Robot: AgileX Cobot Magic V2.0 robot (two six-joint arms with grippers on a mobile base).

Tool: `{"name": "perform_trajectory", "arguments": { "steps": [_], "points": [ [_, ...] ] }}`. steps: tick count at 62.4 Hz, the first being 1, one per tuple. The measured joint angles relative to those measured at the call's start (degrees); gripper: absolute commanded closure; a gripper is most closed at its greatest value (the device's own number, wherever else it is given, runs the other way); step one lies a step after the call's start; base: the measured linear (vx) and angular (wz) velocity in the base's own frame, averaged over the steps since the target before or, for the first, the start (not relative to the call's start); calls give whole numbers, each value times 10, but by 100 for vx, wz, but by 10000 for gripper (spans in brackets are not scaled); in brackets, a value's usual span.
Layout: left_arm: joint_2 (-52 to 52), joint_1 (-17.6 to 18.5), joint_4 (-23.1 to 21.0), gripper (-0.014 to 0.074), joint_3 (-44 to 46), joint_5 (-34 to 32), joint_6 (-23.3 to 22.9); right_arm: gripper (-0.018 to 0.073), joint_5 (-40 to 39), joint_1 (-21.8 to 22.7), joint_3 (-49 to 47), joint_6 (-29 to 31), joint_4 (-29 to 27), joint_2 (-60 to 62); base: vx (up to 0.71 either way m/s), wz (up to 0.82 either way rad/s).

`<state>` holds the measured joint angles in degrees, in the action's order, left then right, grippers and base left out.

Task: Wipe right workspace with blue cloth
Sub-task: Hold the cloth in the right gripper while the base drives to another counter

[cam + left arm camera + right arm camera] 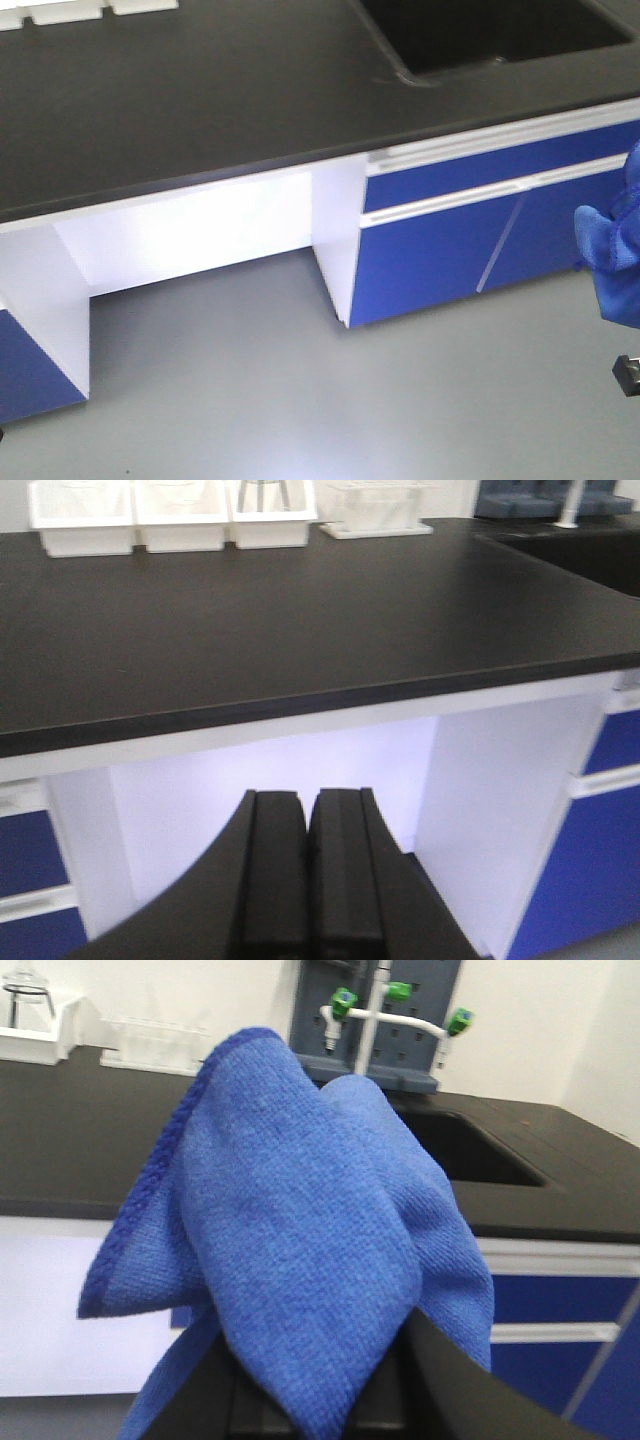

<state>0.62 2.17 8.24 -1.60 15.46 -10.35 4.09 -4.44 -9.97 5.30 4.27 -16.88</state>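
Observation:
The blue cloth [300,1230] is bunched in my right gripper [318,1400], which is shut on it; the cloth covers the fingertips and hangs in front of the black counter [60,1160]. In the front view the cloth [618,235] shows at the right edge, level with the blue drawers and below the countertop [200,100]. My left gripper [307,825] is shut and empty, held higher than the counter's front edge [300,695], pointing at the white knee recess. The left gripper is out of view in the front camera.
A sink basin [490,35] is set into the counter at the right, with a green-handled tap [385,1005] behind it. White trays [175,520] stand along the counter's back left. Blue drawers [470,230] and white cabinet panels [335,240] stand below. The floor [300,390] is grey.

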Motion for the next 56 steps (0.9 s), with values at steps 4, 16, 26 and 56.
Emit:
{"name": "perform_trajectory", "arguments": {
  "steps": [4,16,26,56],
  "points": [
    [0,0,0,602,0,0,0,564,1,0,0,0,0,0,-30,-44],
    [0,0,0,602,0,0,0,564,1,0,0,0,0,0,-28,-45],
    [0,0,0,602,0,0,0,564,1,0,0,0,0,0,-25,-54],
    [0,0,0,602,0,0,0,564,2,0,0,0,0,0,-20,-73]
  ]
}}
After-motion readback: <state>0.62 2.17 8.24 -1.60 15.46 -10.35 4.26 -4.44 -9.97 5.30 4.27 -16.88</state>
